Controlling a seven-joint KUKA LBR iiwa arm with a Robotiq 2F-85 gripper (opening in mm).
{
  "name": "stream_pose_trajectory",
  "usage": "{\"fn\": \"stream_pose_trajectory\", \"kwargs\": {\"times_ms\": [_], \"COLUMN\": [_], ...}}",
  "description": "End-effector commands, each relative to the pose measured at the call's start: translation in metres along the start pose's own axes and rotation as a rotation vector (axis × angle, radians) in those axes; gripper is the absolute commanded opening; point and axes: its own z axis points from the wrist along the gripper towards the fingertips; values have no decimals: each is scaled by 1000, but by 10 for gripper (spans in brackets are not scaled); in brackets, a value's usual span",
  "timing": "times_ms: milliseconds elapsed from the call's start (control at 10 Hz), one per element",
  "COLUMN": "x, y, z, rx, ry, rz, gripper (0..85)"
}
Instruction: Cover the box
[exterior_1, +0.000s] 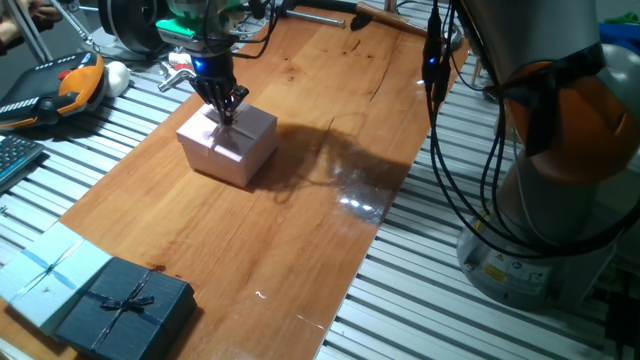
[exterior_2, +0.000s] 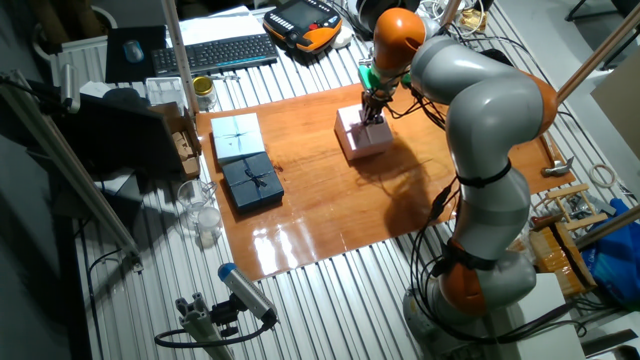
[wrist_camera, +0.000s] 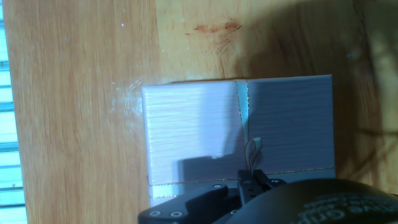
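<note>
In one fixed view, the box (exterior_1: 228, 143) is being seen resting on the wooden board (exterior_1: 300, 200), toward its far left part, with its pale-pink lid sitting closed on top. The gripper (exterior_1: 226, 107) is being held directly over the lid, its dark fingers reaching down to the middle of the top face, and they are being kept close together there; whether anything is being pinched between them cannot be told from this side. At the near left corner of the board, a dark navy box with a bow (exterior_1: 126, 308) is being shown just beside a light blue ribboned box (exterior_1: 48, 277), both well apart from the pink one. In the other fixed view, the box (exterior_2: 364, 134) is being shown near the far edge of the board (exterior_2: 330, 200), with the gripper (exterior_2: 374, 108) being held still at its top from the bent grey and orange arm (exterior_2: 480, 110); the two other gift boxes are being seen touching each other at the opposite side of the board. In the hand view, the ridged lid (wrist_camera: 205, 124) is being shown from straight above, crossed by a thin ribbon (wrist_camera: 242, 106), and the gripper (wrist_camera: 252, 167) is being shown clenched on a small loop of that ribbon at the lower edge of the picture.
</note>
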Motion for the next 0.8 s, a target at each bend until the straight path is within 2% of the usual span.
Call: {"fn": "stream_pose_trajectory", "kwargs": {"times_ms": [0, 700], "x": [-1, -1], "y": [0, 2], "z": [0, 5], "rx": [0, 3], "ry": [0, -2], "rz": [0, 0], "gripper": [0, 0]}}
